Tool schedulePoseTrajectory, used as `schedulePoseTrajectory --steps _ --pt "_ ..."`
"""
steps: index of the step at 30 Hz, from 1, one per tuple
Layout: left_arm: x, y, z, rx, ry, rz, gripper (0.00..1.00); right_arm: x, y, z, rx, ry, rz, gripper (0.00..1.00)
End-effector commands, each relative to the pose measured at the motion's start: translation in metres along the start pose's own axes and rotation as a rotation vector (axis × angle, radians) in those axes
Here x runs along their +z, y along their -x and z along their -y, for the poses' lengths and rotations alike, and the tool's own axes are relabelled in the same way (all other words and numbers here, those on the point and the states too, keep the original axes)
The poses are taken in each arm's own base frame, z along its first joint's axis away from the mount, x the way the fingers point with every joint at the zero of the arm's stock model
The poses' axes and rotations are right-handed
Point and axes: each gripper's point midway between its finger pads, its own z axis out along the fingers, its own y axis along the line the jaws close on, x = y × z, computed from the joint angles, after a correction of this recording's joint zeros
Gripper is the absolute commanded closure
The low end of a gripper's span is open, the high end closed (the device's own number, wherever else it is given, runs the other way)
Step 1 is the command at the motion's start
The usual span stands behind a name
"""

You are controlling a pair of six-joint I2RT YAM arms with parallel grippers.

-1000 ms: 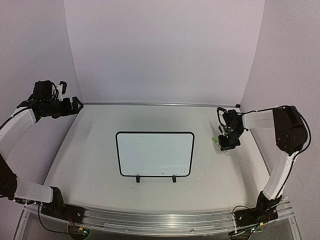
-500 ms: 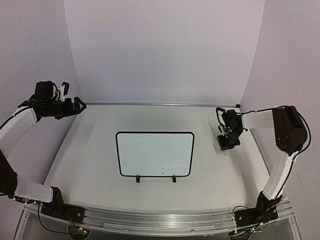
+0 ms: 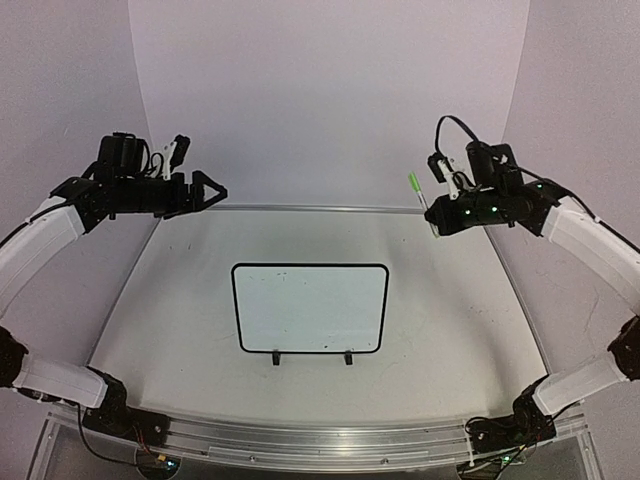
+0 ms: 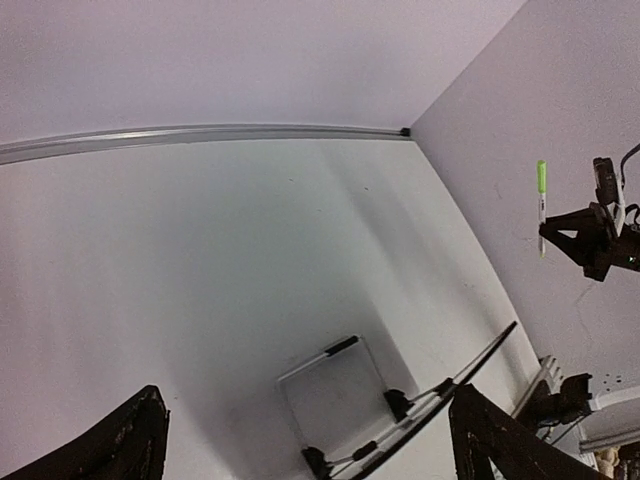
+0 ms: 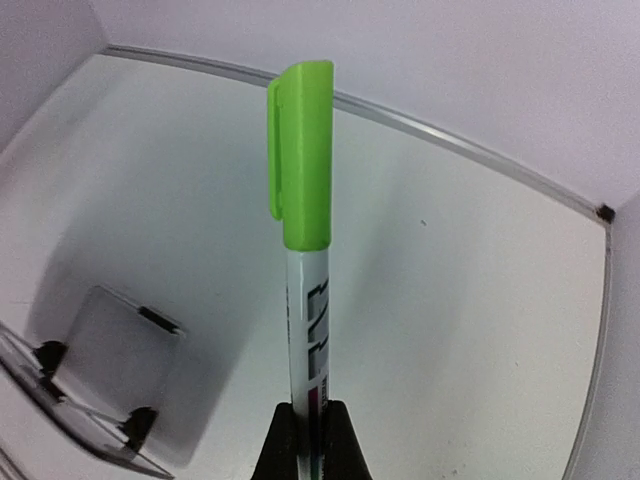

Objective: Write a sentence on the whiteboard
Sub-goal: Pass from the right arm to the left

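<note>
The whiteboard (image 3: 310,308) stands upright mid-table with its two black feet clips on the bottom edge; its face is blank and no sentence shows on it. My right gripper (image 3: 437,218) hangs high over the back right of the table, shut on a white marker (image 3: 420,197) with a green cap that points up. In the right wrist view the marker (image 5: 305,300) stands upright between the black fingers (image 5: 285,440), with the whiteboard (image 5: 115,345) far below at left. Raised at the back left, my left gripper (image 3: 205,192) is open and empty. In its wrist view the whiteboard (image 4: 335,395) stands far below.
White walls close the table (image 3: 460,330) in on three sides, with a metal strip (image 3: 320,209) along the back. An aluminium rail (image 3: 320,435) carries both arm bases at the near edge. The left wrist view catches the right gripper (image 4: 595,235) with the marker (image 4: 541,205).
The right gripper closed on the marker at the table's right side and lifted it high. The left arm rose and swung inward, its jaws still open.
</note>
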Motion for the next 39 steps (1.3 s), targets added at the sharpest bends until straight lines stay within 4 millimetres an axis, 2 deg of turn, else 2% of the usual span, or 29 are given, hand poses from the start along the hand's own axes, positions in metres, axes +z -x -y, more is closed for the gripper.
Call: schedulePoseTrajectory --steps 1,3,5,9,13,17,22,25,30,33,39 --pt "0.013 0.004 0.068 -0.016 -0.188 -0.011 0.03 -0.033 0.012 -0.077 -0.118 0.260 0.045 1.00" --pt "0.021 -0.002 0.092 -0.011 -0.254 -0.032 0.03 -0.042 0.015 -0.105 -0.164 0.321 0.061 1.00" --pt "0.024 -0.004 0.114 0.001 -0.322 -0.043 0.02 -0.044 0.015 -0.125 -0.200 0.345 0.060 1.00" --pt "0.027 -0.006 0.148 0.021 -0.421 -0.063 0.01 -0.035 0.006 -0.147 -0.278 0.314 0.019 1.00" --pt "0.033 -0.012 0.168 0.018 -0.512 -0.103 0.01 -0.028 0.000 -0.169 -0.325 0.337 -0.008 1.00" --pt "0.043 -0.019 0.171 0.004 -0.530 -0.154 0.01 -0.024 -0.005 -0.197 -0.366 0.398 -0.019 1.00" --pt "0.048 -0.025 0.173 -0.004 -0.546 -0.188 0.05 -0.020 -0.007 -0.214 -0.398 0.420 -0.023 1.00" --pt "0.052 -0.031 0.172 -0.008 -0.542 -0.214 0.18 -0.020 -0.008 -0.223 -0.408 0.432 -0.022 1.00" --pt "0.057 -0.039 0.173 -0.008 -0.558 -0.250 0.47 -0.017 -0.008 -0.227 -0.417 0.432 -0.019 1.00" --pt "0.058 -0.044 0.173 -0.002 -0.561 -0.271 0.54 -0.016 -0.007 -0.227 -0.417 0.427 -0.015 1.00" --pt "0.063 -0.061 0.168 0.000 -0.540 -0.334 0.60 -0.012 -0.004 -0.226 -0.417 0.407 -0.008 1.00"
